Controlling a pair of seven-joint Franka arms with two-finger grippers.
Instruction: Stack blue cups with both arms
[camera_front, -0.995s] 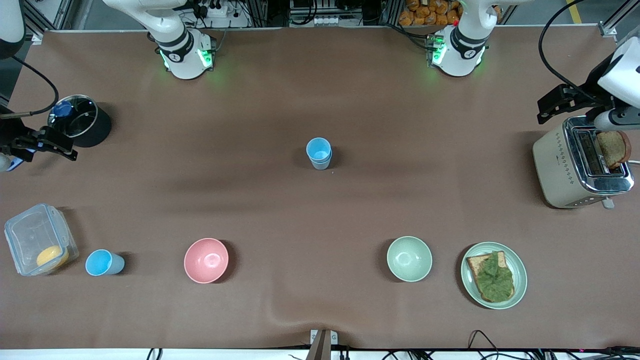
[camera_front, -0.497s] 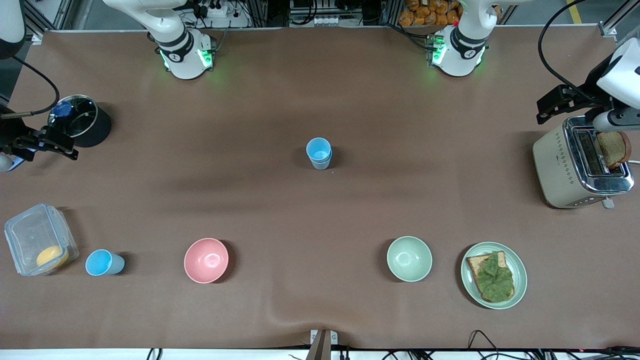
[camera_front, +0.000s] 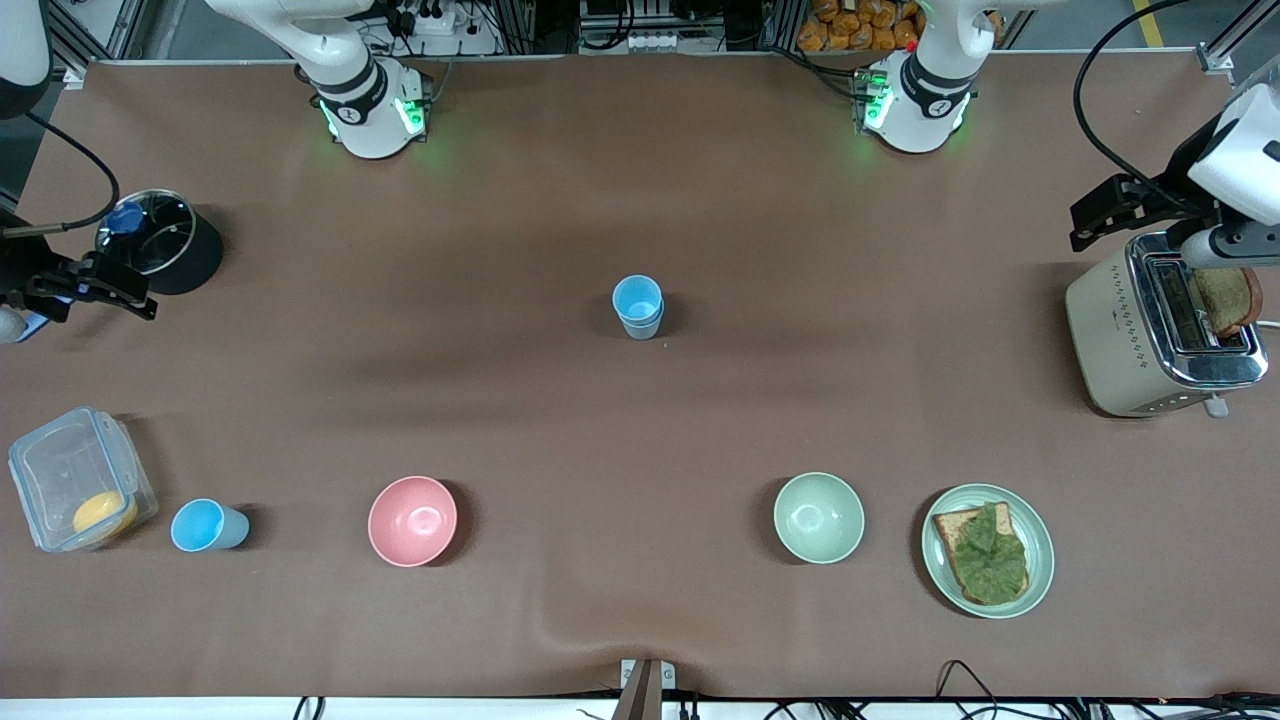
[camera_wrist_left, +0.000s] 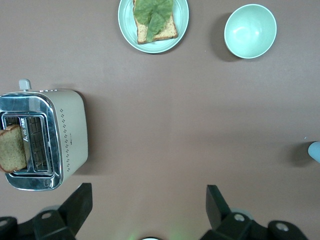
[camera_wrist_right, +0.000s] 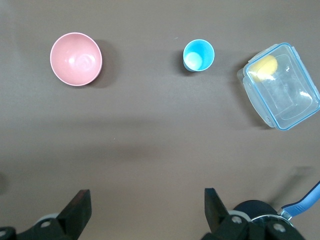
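While both arms are waiting high at the two ends of the table (camera_front: 640, 420), a pair of blue cups is already standing nested at its middle and one more is sitting alone.

The left claw (camera_wrist_left: 149, 207) is hanging wide open and empty over bare table beside the toaster (camera_front: 1160, 335); the stacked cups (camera_front: 638, 306) are standing well away from it, at the middle of the table.

The right claw (camera_wrist_right: 147, 207) is also spread wide and gripping nothing, hovering over the table near the dark pot (camera_front: 160, 240). The single blue cup (camera_front: 207, 525) is sitting upright well in front of this claw, between the clear lidded box (camera_front: 80, 480) and the pink bowl (camera_front: 412, 520).

Judging from this layout, the right arm is the better placed one for the lone cup. It should be coming straight down with its fingers straddling the rim, staying clear of the box, closing gently, then carrying the cup level and lowering it squarely into the stack.
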